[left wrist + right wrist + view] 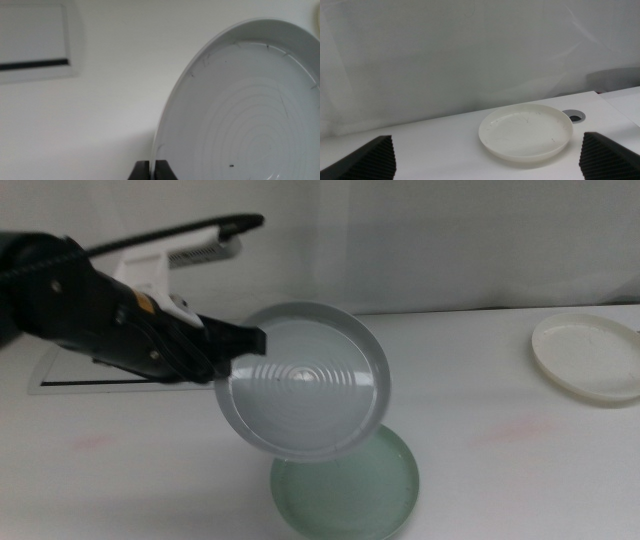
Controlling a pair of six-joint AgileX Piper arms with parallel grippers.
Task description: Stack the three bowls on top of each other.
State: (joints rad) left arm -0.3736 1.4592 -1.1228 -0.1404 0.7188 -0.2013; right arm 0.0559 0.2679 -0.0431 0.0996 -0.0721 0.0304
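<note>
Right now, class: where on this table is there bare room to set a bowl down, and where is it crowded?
Bare table lies between the mint green bowl and the white bowl, and in the near left corner below the silver-framed panel. Crowded: the centre, where the left gripper holds the grey bowl tilted over the mint one.

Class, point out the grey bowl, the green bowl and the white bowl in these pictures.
grey bowl (305,385), middle view, ringed inner floor.
green bowl (345,495), middle view, inner floor.
white bowl (525,131), right wrist view, inner floor.
</note>
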